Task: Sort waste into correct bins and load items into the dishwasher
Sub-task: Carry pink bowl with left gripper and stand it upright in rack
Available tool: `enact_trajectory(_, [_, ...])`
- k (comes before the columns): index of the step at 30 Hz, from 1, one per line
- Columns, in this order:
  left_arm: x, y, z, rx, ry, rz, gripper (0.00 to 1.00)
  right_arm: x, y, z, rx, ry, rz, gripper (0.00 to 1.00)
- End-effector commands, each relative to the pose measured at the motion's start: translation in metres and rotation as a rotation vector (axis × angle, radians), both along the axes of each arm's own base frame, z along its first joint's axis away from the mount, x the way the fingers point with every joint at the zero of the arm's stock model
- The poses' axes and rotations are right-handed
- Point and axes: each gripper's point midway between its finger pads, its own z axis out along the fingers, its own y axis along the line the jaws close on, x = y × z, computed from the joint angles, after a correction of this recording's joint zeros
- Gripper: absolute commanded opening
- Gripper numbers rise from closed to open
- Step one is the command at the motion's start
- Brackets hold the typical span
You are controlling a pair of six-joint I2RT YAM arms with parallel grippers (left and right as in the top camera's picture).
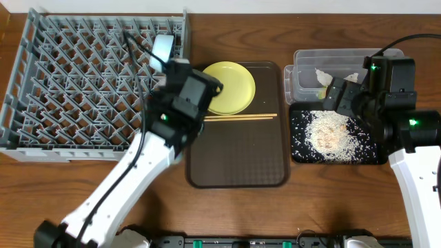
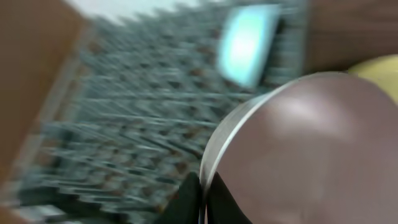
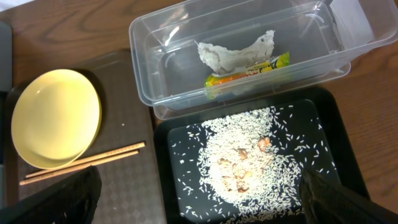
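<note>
My left gripper (image 2: 202, 196) is shut on the white rim of a bowl (image 2: 311, 155), held over the grey dish rack (image 1: 76, 83); the view is blurred. In the overhead view the left arm (image 1: 180, 96) hides this bowl. A light blue bowl (image 1: 163, 49) stands in the rack's back right corner. The yellow-green plate (image 1: 227, 86) lies on the brown tray. My right gripper (image 3: 196, 202) is open and empty above the black tray (image 3: 323, 124), which holds rice and scraps (image 3: 249, 155). The clear tub (image 3: 155, 102) holds the tissue (image 3: 233, 53) and wrapper (image 3: 249, 73). The small cup is out of view.
The brown serving tray (image 1: 238, 158) lies between the rack and the bins. A pair of wooden chopsticks (image 1: 241, 117) lies across it just in front of the plate. The tub (image 1: 303, 58) stands behind the black tray (image 1: 372, 158).
</note>
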Motion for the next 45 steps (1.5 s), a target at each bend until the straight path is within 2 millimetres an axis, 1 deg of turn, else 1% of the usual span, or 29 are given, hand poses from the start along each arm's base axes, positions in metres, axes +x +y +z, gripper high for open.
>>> enact_trajectory(1, [0.009, 0.05, 0.025, 0.308, -0.033, 0.163, 0.08, 0.0, -0.005, 0.001, -0.002, -0.002, -0.024, 0.99])
enact_trajectory(3, [0.013, 0.066, 0.03, 0.391, -0.053, 0.245, 0.08, 0.0, -0.005, 0.001, -0.002, -0.002, -0.024, 0.99])
enact_trajectory(5, [0.017, 0.076, 0.029, 0.443, -0.062, 0.297, 0.08, 0.0, -0.005, 0.001, -0.002, -0.002, -0.024, 0.99])
enact_trajectory(9, [0.024, 0.087, 0.016, 0.516, -0.041, 0.357, 0.08, 0.0, -0.005, 0.001, -0.002, -0.002, -0.024, 0.99])
enact_trajectory(11, [0.027, 0.089, 0.008, 0.558, -0.031, 0.38, 0.08, 0.0, -0.005, 0.001, -0.002, -0.002, -0.024, 0.99])
enact_trajectory(17, [0.035, 0.089, -0.015, 0.656, 0.01, 0.401, 0.07, 0.0, -0.005, 0.001, -0.002, -0.002, -0.024, 0.99])
enact_trajectory(20, [0.036, 0.088, -0.019, 0.659, 0.014, 0.401, 0.08, 0.0, -0.005, 0.001, -0.002, -0.002, -0.024, 0.99])
enact_trajectory(23, [0.036, 0.085, -0.018, 0.657, 0.009, 0.395, 0.07, 0.0, -0.005, 0.001, -0.002, -0.002, -0.024, 0.99])
enact_trajectory(25, [0.036, 0.08, -0.018, 0.657, 0.005, 0.381, 0.08, 0.0, -0.005, 0.001, -0.002, -0.002, -0.024, 0.99])
enact_trajectory(30, [0.036, 0.055, -0.02, 0.663, -0.007, 0.316, 0.07, 0.0, -0.005, 0.001, -0.002, -0.002, -0.024, 0.99])
enact_trajectory(34, [0.031, 0.041, -0.027, 0.678, 0.013, 0.26, 0.08, 0.0, -0.005, 0.001, -0.002, -0.002, -0.024, 0.99])
enact_trajectory(38, [0.027, 0.04, -0.033, 0.695, 0.03, 0.247, 0.08, 0.0, -0.005, 0.001, -0.002, -0.002, -0.024, 0.99])
enact_trajectory(41, [0.026, 0.046, -0.034, 0.705, 0.038, 0.259, 0.07, 0.0, -0.005, 0.001, -0.002, -0.002, -0.024, 0.99])
enact_trajectory(45, [0.026, 0.045, -0.037, 0.696, 0.043, 0.252, 0.08, 0.0, -0.005, 0.001, -0.002, -0.002, -0.024, 0.99])
